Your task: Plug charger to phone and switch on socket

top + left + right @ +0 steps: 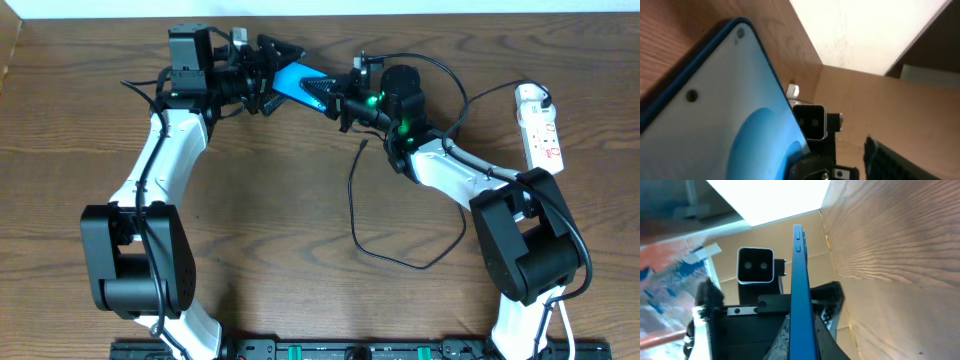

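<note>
The phone, cyan-blue with dark edges, is held above the far middle of the table, tilted. My right gripper is shut on its right end; in the right wrist view the phone's thin blue edge runs up between the two fingers. My left gripper stands open around the phone's left end. In the left wrist view the screen fills the left, and one finger stays apart from it. The charger, a thin black cable, loops loose on the table. The white socket lies at the far right.
The socket's white cord runs down toward the near edge. A black cable arcs from the right arm toward the socket. The table's back edge runs just behind both grippers. Both arm bases stand at the near edge.
</note>
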### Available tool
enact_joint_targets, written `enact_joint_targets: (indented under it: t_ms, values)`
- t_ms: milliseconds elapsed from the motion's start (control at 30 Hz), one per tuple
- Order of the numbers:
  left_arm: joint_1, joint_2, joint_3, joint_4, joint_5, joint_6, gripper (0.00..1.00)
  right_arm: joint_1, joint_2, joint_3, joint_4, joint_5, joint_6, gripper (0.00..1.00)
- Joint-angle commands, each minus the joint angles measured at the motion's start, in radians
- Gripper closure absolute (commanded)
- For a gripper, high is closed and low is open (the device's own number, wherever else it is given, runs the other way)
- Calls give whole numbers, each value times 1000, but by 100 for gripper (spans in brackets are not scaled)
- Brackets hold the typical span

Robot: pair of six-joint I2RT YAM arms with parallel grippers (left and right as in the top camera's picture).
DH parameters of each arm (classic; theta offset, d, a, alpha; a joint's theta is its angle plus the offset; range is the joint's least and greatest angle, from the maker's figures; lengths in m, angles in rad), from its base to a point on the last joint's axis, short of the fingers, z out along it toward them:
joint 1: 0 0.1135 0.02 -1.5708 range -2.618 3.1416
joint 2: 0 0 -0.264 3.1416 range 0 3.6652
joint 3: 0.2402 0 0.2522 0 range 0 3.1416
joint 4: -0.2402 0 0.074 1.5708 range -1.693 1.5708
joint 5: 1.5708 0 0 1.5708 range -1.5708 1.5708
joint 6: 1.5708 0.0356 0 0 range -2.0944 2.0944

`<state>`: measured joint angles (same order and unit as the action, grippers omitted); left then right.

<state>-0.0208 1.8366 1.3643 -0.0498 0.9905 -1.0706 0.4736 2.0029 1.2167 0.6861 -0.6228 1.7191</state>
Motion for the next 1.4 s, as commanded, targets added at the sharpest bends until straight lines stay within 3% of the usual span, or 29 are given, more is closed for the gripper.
enact_joint_targets:
  t_ms: [0,67,433,733,900,1233,1367]
  values:
    - [4,-13,0,18,-35,-51,27,-3,-4,18,10,54,87,98]
    - [4,-13,0,23,-52,-59,33,0,-4,18,11,92,108,98]
    - [4,-13,0,102,-118,-77,39,53,-4,18,3,254,166,99]
    - [4,-13,0,101,-135,-119,45,65,-4,18,25,253,199,98]
    - [4,-13,0,101,-135,-159,46,73,-4,18,105,250,195,98]
    - [4,-13,0,101,-120,-204,47,92,-4,18,102,225,183,98]
    - [4,-13,0,101,-112,-204,58,92,-4,18,79,224,169,98]
